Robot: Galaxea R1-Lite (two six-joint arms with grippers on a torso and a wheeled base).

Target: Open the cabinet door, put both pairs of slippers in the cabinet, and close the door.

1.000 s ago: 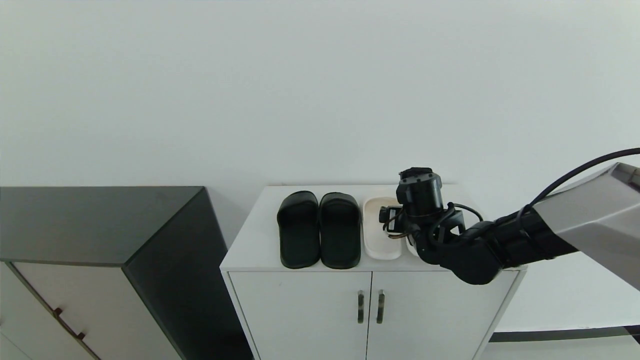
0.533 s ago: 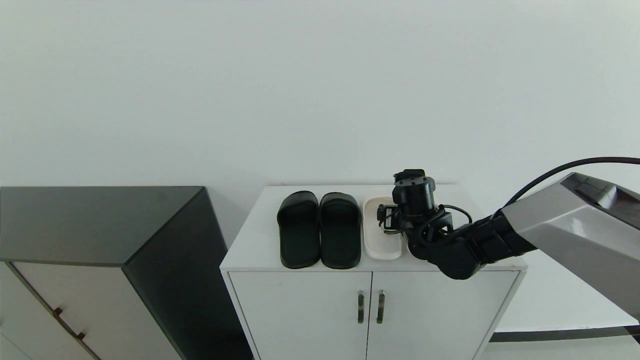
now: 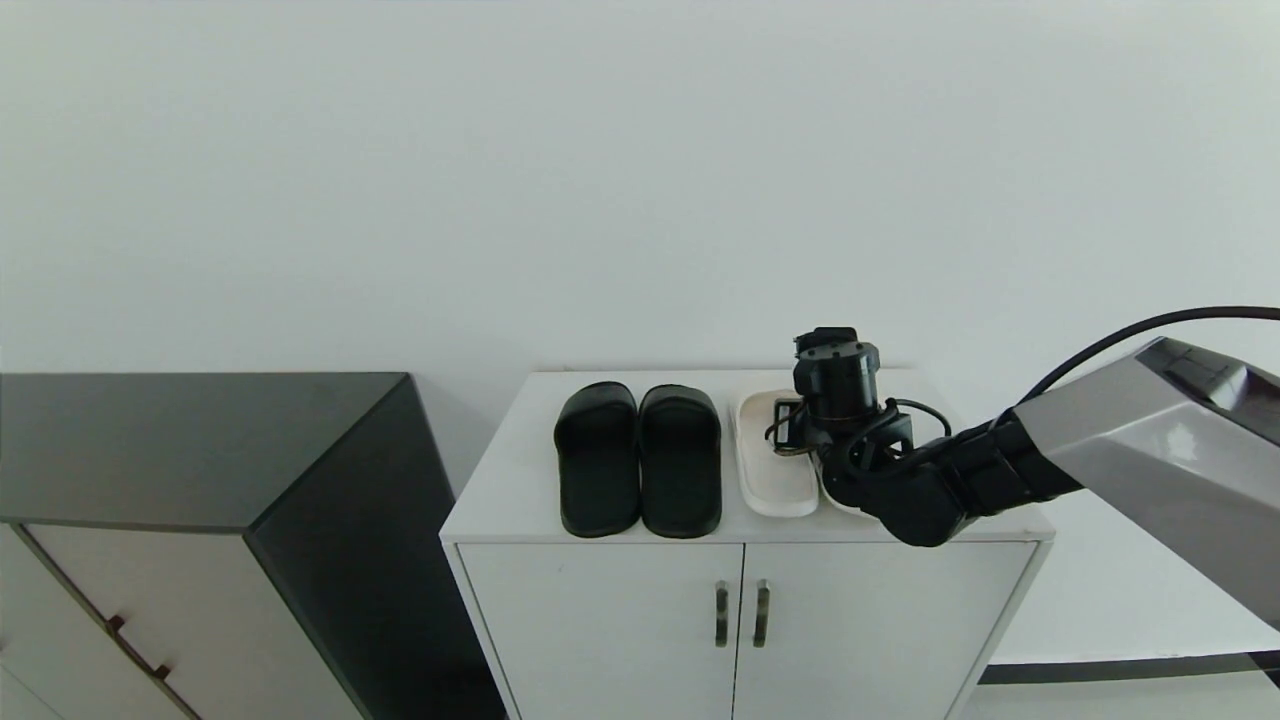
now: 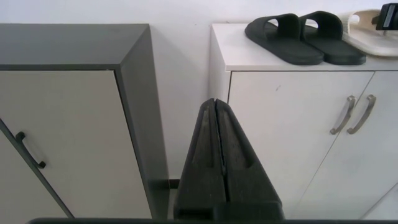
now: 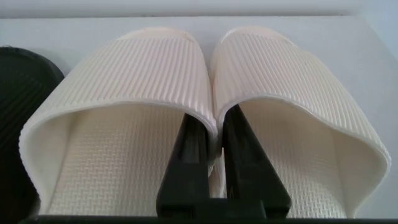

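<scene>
Two pairs of slippers lie on top of the white cabinet (image 3: 500,490): a black pair (image 3: 640,460) on the left and a white pair (image 3: 775,475) on the right. My right gripper (image 5: 214,127) has one finger inside each white slipper (image 5: 137,74) and is shut on their two inner strap edges, pinched together. The cabinet's double doors (image 3: 610,630) are closed, with their handles (image 3: 740,612) side by side. My left gripper (image 4: 215,109) is shut and empty, held low in front of the cabinet's left side; beyond it lie the black pair (image 4: 305,37) and the door handles (image 4: 354,115).
A dark-topped cabinet (image 3: 200,440) with pale doors stands close to the left of the white one, with a narrow gap between them. A plain wall rises right behind both. Floor shows to the right of the white cabinet.
My right wrist went deeper into the white pair. The visible white slipper has since shifted slightly right and forward, and lies a little skewed. The black pair and doors are unchanged.
</scene>
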